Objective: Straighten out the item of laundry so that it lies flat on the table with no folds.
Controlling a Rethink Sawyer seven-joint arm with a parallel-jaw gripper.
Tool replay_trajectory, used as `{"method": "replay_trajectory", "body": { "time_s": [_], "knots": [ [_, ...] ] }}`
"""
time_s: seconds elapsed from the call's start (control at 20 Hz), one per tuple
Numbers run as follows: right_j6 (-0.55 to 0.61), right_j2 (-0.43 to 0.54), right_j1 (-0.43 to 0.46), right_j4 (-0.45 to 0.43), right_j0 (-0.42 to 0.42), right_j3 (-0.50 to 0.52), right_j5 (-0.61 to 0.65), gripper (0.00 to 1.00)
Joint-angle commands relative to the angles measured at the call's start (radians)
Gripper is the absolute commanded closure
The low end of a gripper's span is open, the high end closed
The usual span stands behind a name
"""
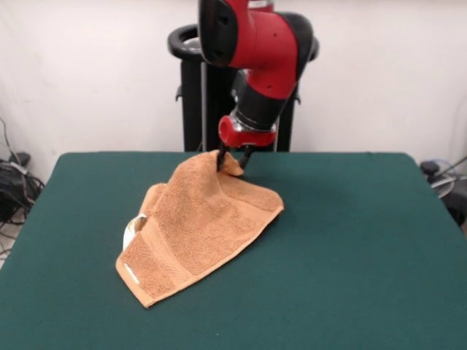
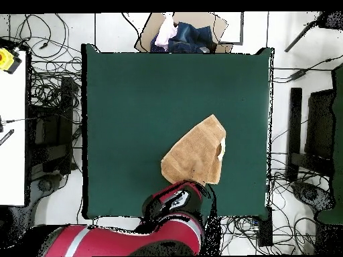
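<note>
Front view, nearest: bare green table (image 1: 350, 292) fills the foreground, running wide to both sides of the cloth.
Towel, near corner: the orange-tan towel (image 1: 197, 226) has its lowest corner closest to the camera, left of the table's middle, lying flat on the felt.
Border band: a woven band crosses the towel just above that near corner.
Label: a small white label (image 1: 132, 232) shows at the towel's left edge, where the cloth is turned over on itself.
Towel, shape: crumpled and folded, not spread out; it rises from the flat near corner to a raised peak at the far end.
Towel, right side: one corner juts out to the right and rests on the table.
Gripper: the gripper (image 1: 232, 162) hangs at the towel's peak, its dark fingers (image 1: 220, 161) wide open around a bunch of the cloth.
Arm: the red and black arm (image 1: 255, 51) comes down from above to the gripper, toward the table's far side.
Pedestal: a black pedestal (image 1: 193, 95) stands behind the table's far edge, against a pale wall.
Overhead view, towel: the towel (image 2: 194, 155) lies in the half of the table (image 2: 134, 100) toward the robot's base, a rough wedge with one end under the arm (image 2: 171, 214).
Overhead view, surroundings: cables and a box of clothes (image 2: 181, 33) lie on the floor beyond the table's far edge.
</note>
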Motion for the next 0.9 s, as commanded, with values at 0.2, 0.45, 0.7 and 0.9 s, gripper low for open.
{"method": "replay_trajectory", "body": {
  "time_s": [0.2,0.45,0.7,0.9],
  "knots": [
    [0.087,0.17,-0.08,0.057,-0.11,-0.074,0.01,0.0],
    [0.096,0.206,-0.094,0.067,-0.137,-0.068,0.015,0.0],
    [0.123,0.197,-0.069,0.058,-0.143,-0.064,-0.025,0.0],
    [0.132,0.223,-0.108,0.065,-0.166,-0.04,-0.047,0.0]
  ]
}}
